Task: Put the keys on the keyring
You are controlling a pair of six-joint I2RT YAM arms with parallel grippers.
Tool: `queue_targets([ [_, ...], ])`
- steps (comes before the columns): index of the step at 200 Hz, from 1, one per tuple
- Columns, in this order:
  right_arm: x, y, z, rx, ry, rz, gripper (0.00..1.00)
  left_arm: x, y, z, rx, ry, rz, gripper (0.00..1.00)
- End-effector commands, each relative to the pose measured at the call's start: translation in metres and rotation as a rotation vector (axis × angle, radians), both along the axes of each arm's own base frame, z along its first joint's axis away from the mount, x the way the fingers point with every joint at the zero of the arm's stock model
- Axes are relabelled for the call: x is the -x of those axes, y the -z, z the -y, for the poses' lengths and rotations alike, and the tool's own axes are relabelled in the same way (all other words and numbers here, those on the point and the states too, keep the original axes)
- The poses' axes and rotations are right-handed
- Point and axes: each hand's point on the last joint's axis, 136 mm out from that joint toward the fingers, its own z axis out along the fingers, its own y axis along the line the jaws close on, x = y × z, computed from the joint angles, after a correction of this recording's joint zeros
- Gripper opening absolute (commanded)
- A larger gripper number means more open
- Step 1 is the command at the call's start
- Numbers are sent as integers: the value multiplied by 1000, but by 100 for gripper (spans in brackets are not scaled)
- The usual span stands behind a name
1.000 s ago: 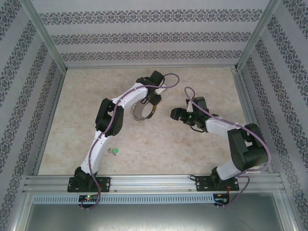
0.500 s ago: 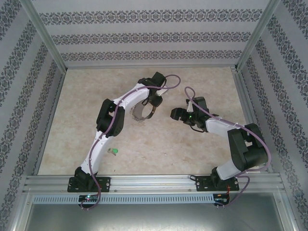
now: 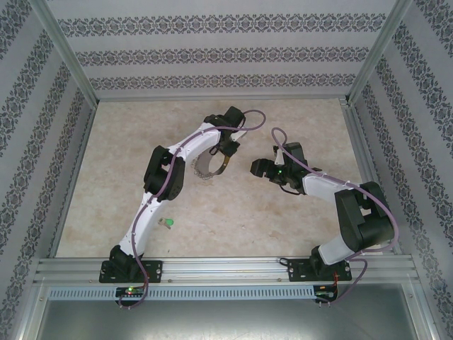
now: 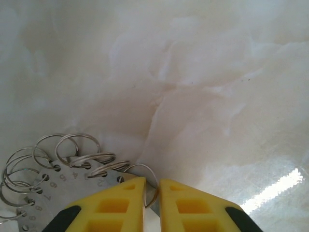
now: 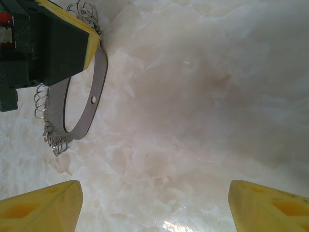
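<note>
The keyring (image 3: 205, 170) is a thin dark-grey band fringed with small silvery split rings, lying flat on the table just left of centre. My left gripper (image 3: 225, 153) is closing at its edge. In the left wrist view the yellow fingers (image 4: 120, 203) are closing on one small split ring between them, at the gripper (image 4: 152, 187). The right wrist view shows the keyring (image 5: 91, 104) lying on the table beneath the left gripper. My right gripper (image 3: 256, 168) hovers open to the ring's right, nothing between its fingers (image 5: 43, 208). The green-headed key (image 3: 168, 224) lies loose near the left arm.
The pale marbled table top (image 3: 241, 212) is boxed in by patterned walls with metal posts (image 3: 67, 60). An aluminium rail (image 3: 226, 269) carrying both arm bases runs along the near edge.
My left arm has shifted slightly, wrist a touch farther back, with its fingers now closing at the keyring. The right arm and the green key have not moved.
</note>
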Motion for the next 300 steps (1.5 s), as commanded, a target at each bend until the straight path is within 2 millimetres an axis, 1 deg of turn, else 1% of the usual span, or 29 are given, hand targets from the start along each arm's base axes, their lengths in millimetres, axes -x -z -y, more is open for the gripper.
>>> queue_targets([
  [1, -7, -20, 0, -27, 3, 55, 80, 5, 1, -1, -19, -10, -22, 13],
  [16, -6, -21, 1, -29, 5, 57, 79, 5, 0, -1, -19, -10, -22, 8],
  [33, -6, -23, 1, -29, 6, 63, 80, 5, 0, 0, -17, -9, -21, 0],
  [61, -5, -25, 1, -33, 5, 68, 80, 10, 1, 2, -3, -4, -44, 0],
  [91, -5, -27, 2, -33, 7, 72, 80, 20, -7, 7, 42, 0, -64, 0],
  [131, -4, -25, 1, -36, 8, 65, 80, 41, -21, 17, 122, 3, -97, 0],
  [166, -1, -23, 1, -39, 10, 62, 80, 62, -29, 25, 191, -1, -123, 0],
  [184, 1, -22, 2, -38, 11, 61, 79, 71, -38, 31, 230, 0, -125, 0],
  [200, 2, -21, 2, -36, 11, 61, 80, 73, -46, 32, 253, -10, -104, 0],
  [213, 2, -21, 2, -36, 12, 61, 80, 68, -52, 28, 245, -41, -66, 0],
  [222, 2, -21, 2, -37, 12, 62, 80, 64, -54, 21, 219, -65, -38, 0],
  [226, 2, -22, 3, -38, 14, 61, 80, 62, -54, 18, 207, -74, -27, 3],
  [234, 3, -22, 2, -40, 13, 63, 79, 59, -53, 12, 180, -92, -11, 14],
  [241, 3, -23, 2, -42, 13, 63, 80, 58, -51, 8, 164, -100, -7, 21],
  [268, 5, -24, 2, -40, 12, 69, 80, 59, -45, -4, 121, -126, 1, 47],
  [278, 6, -24, 2, -40, 12, 68, 80, 58, -45, -8, 111, -134, 11, 53],
  [300, 4, -26, 1, -43, 8, 71, 79, 50, -47, -17, 90, -146, 32, 62],
])
